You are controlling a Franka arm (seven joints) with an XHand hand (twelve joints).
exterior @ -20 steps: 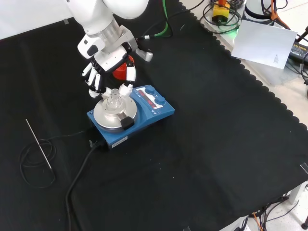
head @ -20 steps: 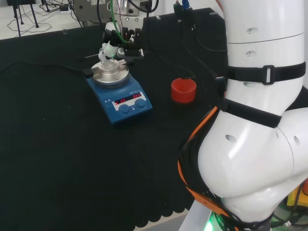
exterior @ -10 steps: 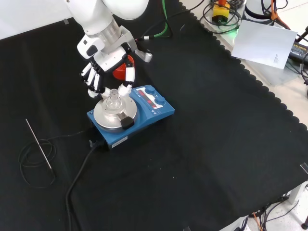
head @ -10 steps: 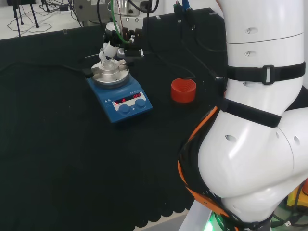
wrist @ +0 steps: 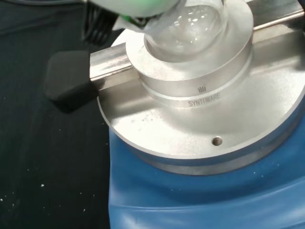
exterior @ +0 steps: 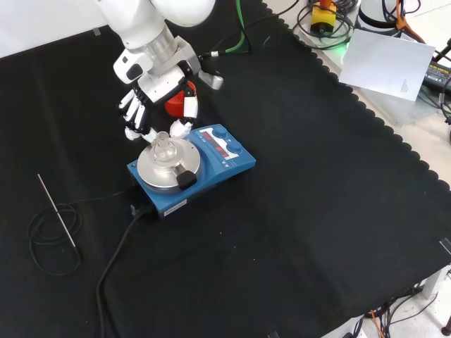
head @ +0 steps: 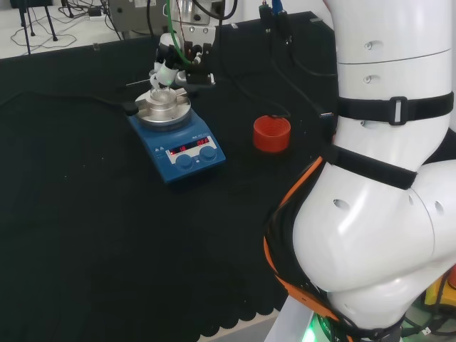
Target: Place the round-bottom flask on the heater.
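Front view, upper left: the round-bottom flask [exterior: 164,147] sits in the heater [exterior: 190,167] block; the hand [exterior: 156,98] hovers above, fingers spread, holding nothing.

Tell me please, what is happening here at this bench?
A white robot arm is placing a clear round-bottom flask on a blue heater. The flask sits in the metal block on top of the heater. The hand hovers just behind the flask with its fingers relaxed, not closed around it. A short red cup stands unused on the black cloth beside the heater.
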